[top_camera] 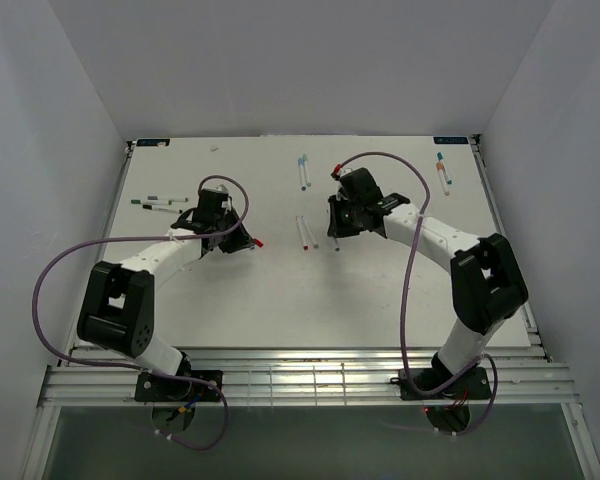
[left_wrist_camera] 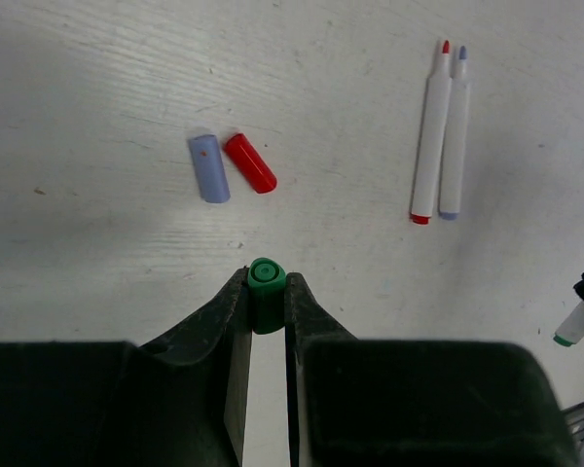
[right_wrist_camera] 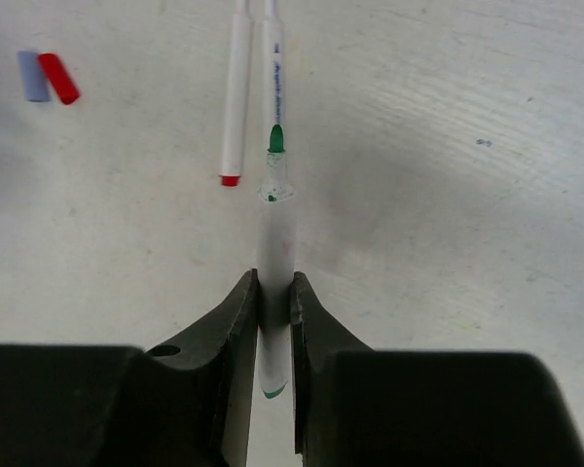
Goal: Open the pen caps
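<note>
Now: the green cap is off its pen, and the two tools are well apart above a white bench [top_camera: 280,300].
Left tool [left_wrist_camera: 266,297]: clamped on the green cap [left_wrist_camera: 266,273], which faces the lens end-on at bottom centre of the left wrist view.
Right tool [right_wrist_camera: 274,292]: clamped on the white barrel of the green pen [right_wrist_camera: 275,229], its bare green tip pointing up the frame.
Loose caps: a red cap [left_wrist_camera: 249,162] and a pale blue cap [left_wrist_camera: 208,168] lie just beside each other, upper left of the left wrist view.
Opened pens: a red-tipped pen [left_wrist_camera: 428,126] and a blue-tipped pen [left_wrist_camera: 455,136] lie side by side, upper right of that view.
Left to open: in the top view, an upper-left cluster [top_camera: 160,203], a top-centre pair [top_camera: 303,172] and an upper-right pair [top_camera: 443,170] appear to have their caps on.
Step in hand: probably setting both halves down.
Doing it well: bring the green cap low, next to the red and pale blue caps, before the left tool lets go. Lay it on its side so it drops no distance. Place the green pen parallel to the two opened pens, with its tip clear of their barrels.
Risk: a round cap released too high may roll away.
</note>
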`<state>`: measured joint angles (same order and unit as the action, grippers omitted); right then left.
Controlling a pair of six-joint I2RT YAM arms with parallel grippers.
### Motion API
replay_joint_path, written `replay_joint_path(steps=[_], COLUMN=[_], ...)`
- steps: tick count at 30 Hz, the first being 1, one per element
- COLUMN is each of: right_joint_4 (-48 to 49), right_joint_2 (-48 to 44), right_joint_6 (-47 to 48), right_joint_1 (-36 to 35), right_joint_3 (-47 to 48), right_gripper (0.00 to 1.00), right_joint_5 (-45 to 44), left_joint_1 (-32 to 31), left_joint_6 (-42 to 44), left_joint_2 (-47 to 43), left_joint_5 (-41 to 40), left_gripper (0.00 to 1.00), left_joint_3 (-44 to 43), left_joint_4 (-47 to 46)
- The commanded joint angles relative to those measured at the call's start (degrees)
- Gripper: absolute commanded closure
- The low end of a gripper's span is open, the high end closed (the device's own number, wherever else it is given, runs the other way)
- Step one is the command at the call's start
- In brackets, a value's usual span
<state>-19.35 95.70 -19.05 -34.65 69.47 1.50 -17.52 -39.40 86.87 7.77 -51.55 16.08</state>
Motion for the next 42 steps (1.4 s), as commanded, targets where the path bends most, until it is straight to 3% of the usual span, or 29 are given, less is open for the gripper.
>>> replay_joint_path(steps=[1,9,19,24,31,42], right_joint_4=[-1.74,-1.39,-1.04,-0.07,2.39,3.53], right_joint_2=[4.83,17.22,21.46,23.21,25.41,25.94], right_joint_6=[6.91,10.26,11.49,10.70,8.68,7.63], right_joint_1=[2.22,5.12,5.83,5.83,5.83,5.83], right_joint_3=[5.39,14.54,18.33,18.07,17.72,16.84], right_gripper=[0.92,0.92,0.92,0.92,0.91,0.72], right_joint_5=[-1.23,-2.11,2.45,5.00,9.13,11.60], left_joint_1=[0.91,1.87,2.58,2.75,3.02,3.10], left_joint_6=[0.73,1.43,0.81,0.29,0.11,-0.16], left_joint_2=[1.81,7.51,15.34,13.51,11.48,10.16], left_joint_5=[-3.02,-4.78,-6.01,-9.00,-8.21,-5.66], left_gripper=[1.00,1.00,1.00,0.84,0.73,0.58], left_joint_3=[-3.20,-5.93,-9.09,-7.26,-4.18,-0.75], left_joint_4=[3.08,3.35,3.26,1.42,0.18,-1.66])
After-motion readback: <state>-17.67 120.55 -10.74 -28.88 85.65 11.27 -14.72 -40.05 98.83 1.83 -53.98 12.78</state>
